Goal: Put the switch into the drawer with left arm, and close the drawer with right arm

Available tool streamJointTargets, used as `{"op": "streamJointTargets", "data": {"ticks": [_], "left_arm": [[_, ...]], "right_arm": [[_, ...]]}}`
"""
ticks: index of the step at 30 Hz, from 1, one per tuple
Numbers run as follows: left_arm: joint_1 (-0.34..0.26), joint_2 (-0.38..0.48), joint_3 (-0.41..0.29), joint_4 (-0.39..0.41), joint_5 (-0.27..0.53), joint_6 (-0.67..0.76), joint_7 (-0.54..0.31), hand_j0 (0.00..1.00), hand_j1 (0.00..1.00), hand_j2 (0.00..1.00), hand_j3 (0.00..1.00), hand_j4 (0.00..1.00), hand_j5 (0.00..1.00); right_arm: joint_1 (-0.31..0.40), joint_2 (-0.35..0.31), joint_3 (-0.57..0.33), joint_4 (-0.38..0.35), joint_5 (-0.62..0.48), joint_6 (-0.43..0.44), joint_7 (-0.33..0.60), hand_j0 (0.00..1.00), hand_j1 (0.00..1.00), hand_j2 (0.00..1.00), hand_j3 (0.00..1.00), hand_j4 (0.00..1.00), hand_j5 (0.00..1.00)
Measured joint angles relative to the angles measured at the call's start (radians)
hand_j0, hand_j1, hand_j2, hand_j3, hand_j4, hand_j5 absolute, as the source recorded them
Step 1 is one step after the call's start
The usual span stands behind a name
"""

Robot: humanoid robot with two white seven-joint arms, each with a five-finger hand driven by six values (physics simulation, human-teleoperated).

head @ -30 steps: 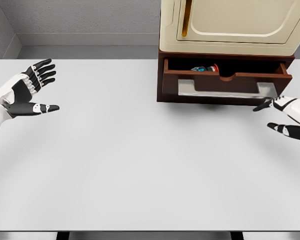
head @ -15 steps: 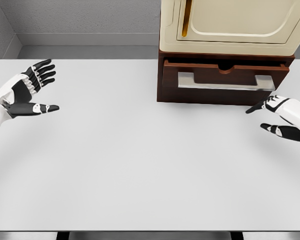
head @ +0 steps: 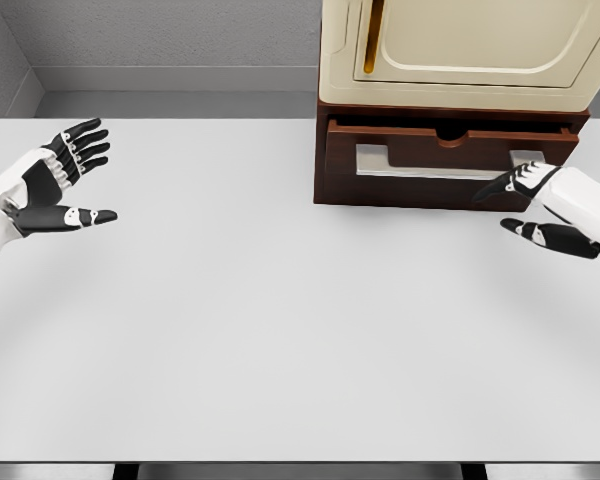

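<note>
1. Brown wood drawer [head: 450,150] is sitting almost shut under the cream cabinet [head: 460,50], its long side and metal handle [head: 445,168] running left to right and its front facing the robot, leaving only a thin gap on top.
2. Right hand [head: 535,205] is hovering at the handle's right end, fingers relaxed and gripping nothing, seemingly placed to push the front home.
3. Left hand [head: 55,180] is resting released over the white table [head: 280,320], well apart.
4. Switch isn't showing; I'm guessing it's lying inside.
</note>
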Motion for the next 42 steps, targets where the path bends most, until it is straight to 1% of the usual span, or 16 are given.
{"op": "streamJointTargets", "data": {"ticks": [3, 10, 18, 20, 21, 23, 26, 42], "left_arm": [[0.000, -0.001, 0.000, 0.000, 0.000, 0.000, 0.000, 1.00, 1.00, 1.00, 1.00, 1.00, 1.00], [0.000, -0.001, 0.000, 0.001, -0.001, 0.000, 0.000, 1.00, 1.00, 1.00, 1.00, 1.00, 1.00], [0.000, -0.001, 0.000, 0.000, -0.001, 0.000, 0.000, 1.00, 1.00, 1.00, 1.00, 1.00, 1.00], [0.000, -0.001, 0.000, 0.000, -0.001, 0.000, 0.000, 1.00, 1.00, 1.00, 1.00, 1.00, 1.00], [0.000, -0.001, 0.000, 0.000, -0.001, 0.000, 0.000, 1.00, 1.00, 1.00, 1.00, 1.00, 1.00], [0.000, -0.001, 0.000, 0.000, -0.001, 0.000, 0.000, 1.00, 1.00, 1.00, 1.00, 1.00, 1.00], [0.000, -0.001, 0.000, 0.000, -0.001, 0.000, 0.000, 1.00, 1.00, 1.00, 1.00, 1.00, 1.00], [0.000, -0.006, 0.001, 0.000, -0.001, 0.000, 0.000, 1.00, 1.00, 1.00, 1.00, 1.00, 1.00]], "right_arm": [[-0.043, 0.011, 0.033, 0.031, 0.002, 0.000, 0.015, 0.67, 0.67, 0.67, 0.67, 0.67, 0.67], [-0.046, 0.017, 0.069, 0.070, 0.009, -0.001, 0.025, 0.68, 0.68, 0.68, 0.68, 0.68, 0.68], [-0.084, 0.035, 0.087, 0.107, 0.022, -0.001, 0.028, 0.68, 0.68, 0.68, 0.68, 0.68, 0.68], [-0.101, 0.044, 0.091, 0.114, 0.030, -0.001, 0.030, 0.68, 0.68, 0.68, 0.68, 0.68, 0.68], [-0.126, 0.047, 0.098, 0.120, 0.033, -0.001, 0.031, 0.68, 0.68, 0.68, 0.68, 0.68, 0.68], [-0.150, 0.050, 0.115, 0.136, 0.036, -0.001, 0.029, 0.69, 0.69, 0.69, 0.69, 0.69, 0.69], [-0.169, 0.053, 0.134, 0.158, 0.036, -0.001, 0.029, 0.69, 0.69, 0.69, 0.69, 0.69, 0.69], [-0.169, 0.047, 0.146, 0.178, 0.038, -0.001, 0.026, 0.70, 0.70, 0.70, 0.70, 0.70, 0.70]]}}
